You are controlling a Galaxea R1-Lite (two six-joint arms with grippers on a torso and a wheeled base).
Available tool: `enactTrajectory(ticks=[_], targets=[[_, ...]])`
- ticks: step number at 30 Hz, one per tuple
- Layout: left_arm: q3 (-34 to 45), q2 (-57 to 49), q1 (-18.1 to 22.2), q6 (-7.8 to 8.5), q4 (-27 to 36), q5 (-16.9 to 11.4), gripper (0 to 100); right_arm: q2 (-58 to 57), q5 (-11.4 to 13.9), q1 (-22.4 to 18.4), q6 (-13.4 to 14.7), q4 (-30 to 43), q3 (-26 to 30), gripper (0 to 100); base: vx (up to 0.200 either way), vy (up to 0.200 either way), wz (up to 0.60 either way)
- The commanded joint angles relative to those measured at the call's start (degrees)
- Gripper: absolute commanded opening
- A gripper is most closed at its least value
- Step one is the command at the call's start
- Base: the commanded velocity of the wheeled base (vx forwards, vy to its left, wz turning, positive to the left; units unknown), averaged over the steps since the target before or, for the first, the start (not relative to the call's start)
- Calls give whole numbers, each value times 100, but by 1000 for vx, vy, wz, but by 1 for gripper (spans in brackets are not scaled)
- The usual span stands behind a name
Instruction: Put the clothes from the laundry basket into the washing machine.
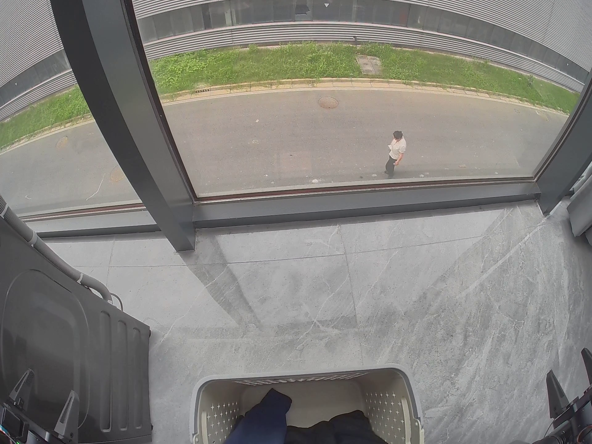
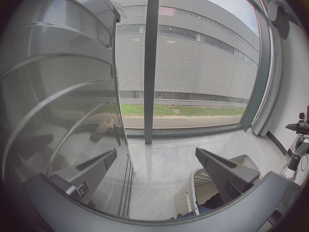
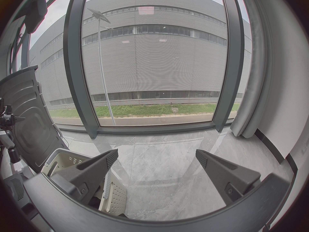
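1. The laundry basket [image 1: 213, 402] is sitting on the grey floor [image 1: 370, 291] right in front of the robot, between the two arms. This is probably so either arm can reach in.
2. The clothes are lying inside the basket. A dark blue garment [image 1: 265, 417] is heaped toward the left, and a black garment [image 1: 345, 430] is lying just beside it on the right. Nothing is hanging over the rim.
3. The washing machine [image 1: 68, 353] is standing just left of the basket, showing a ribbed grey panel and a hose [image 1: 55, 260]. Its door is facing away, so I cannot tell whether it is open.
4. The left gripper [image 1: 46, 402] is hanging close to that panel with its jaws spread wide, holding nothing.
5. The right gripper [image 1: 570, 380] is hanging to the right of the basket, also spread and empty.
6. Judgement: the task is only beginning. Both grippers are standing ready for a first pick, and the blue garment, riding highest, looks like the easiest grab.
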Motion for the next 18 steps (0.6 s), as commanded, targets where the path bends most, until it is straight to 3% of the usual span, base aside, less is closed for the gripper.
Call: enactTrajectory(ticks=[1, 18], targets=[[92, -104, -2, -4, 2, 2, 100, -96, 1, 2, -2, 0, 101, 100, 0, 0, 0], [92, -104, -2, -4, 2, 2, 100, -96, 1, 2, -2, 0, 101, 100, 0, 0, 0]])
